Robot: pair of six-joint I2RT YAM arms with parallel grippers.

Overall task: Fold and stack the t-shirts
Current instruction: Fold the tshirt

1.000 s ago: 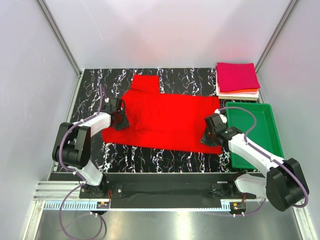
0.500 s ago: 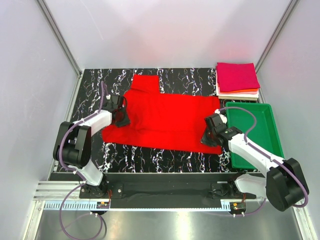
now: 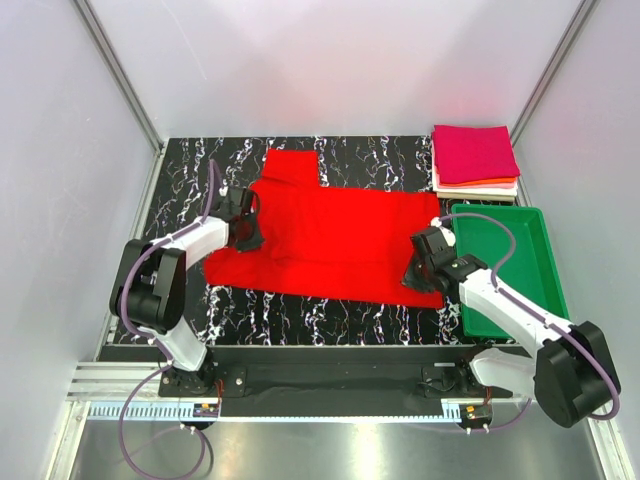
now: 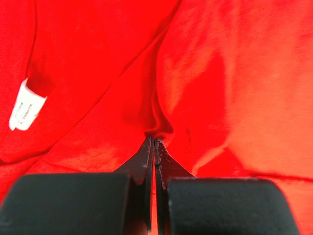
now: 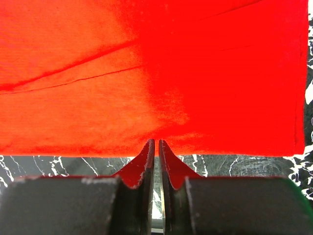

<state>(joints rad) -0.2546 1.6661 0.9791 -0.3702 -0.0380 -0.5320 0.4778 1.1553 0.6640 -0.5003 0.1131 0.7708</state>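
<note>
While the red t-shirt (image 3: 340, 235) lies spread across the middle of the tabletop (image 3: 300, 310) in the overhead view, a sleeve pointing to 12 o'clock, the left pincer (image 3: 247, 232) sits on its 9 o'clock side and the right pincer (image 3: 417, 272) on its 4 o'clock corner. The stack of folded t-shirts (image 3: 475, 155), magenta uppermost, waits at 1 o'clock, with the green tray (image 3: 520, 235) at 3 o'clock. From the left wrist, the left pincer (image 4: 154, 139) is clamped shut on a small ridge of red cloth, and a white label (image 4: 27, 105) shows at 9 o'clock. From the right wrist, the right pincer (image 5: 156, 142) has its jaws drawn almost together above the near hem, with bare tabletop showing at 6 o'clock. This looks like an early fold of the red shirt, with only the left grip just taken. The next move probably calls for the left pincer alone to pull its bit of cloth and soon let go, so the fold lands straight and does not bunch.
</note>
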